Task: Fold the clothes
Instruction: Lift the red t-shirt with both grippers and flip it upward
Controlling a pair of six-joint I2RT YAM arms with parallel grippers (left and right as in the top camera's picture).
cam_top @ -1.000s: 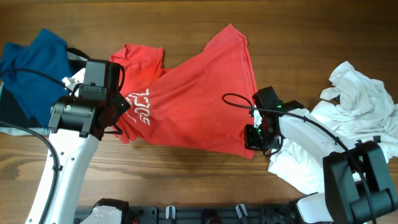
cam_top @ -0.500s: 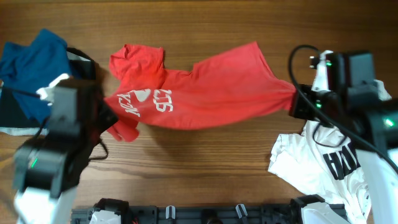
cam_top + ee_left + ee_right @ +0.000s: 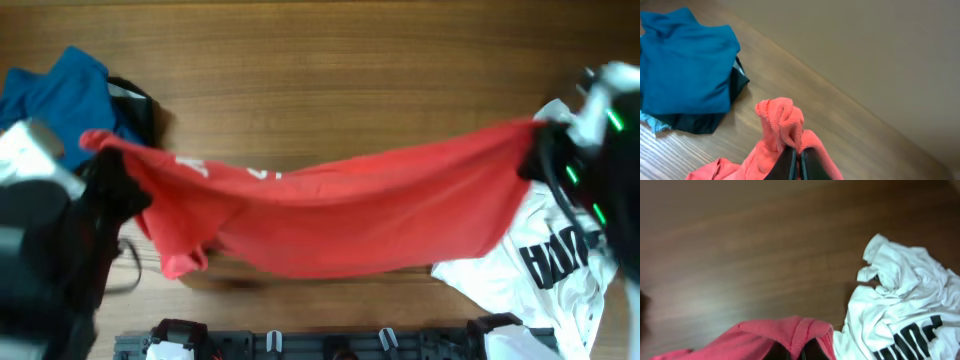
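On the crumpled white cotton T-shirt [image 3: 560, 292], bold black block lettering [image 3: 548, 262] is printed. It is seen upside down and broken by folds, so no word can be read with certainty. Scraps of white print [image 3: 262, 173] are seen on the stretched red cotton T-shirt [image 3: 350, 205], too creased to be read.

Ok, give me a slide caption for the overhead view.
The left gripper and right gripper hold the red T-shirt stretched over the table, between blue clothes and a white lettered T-shirt.
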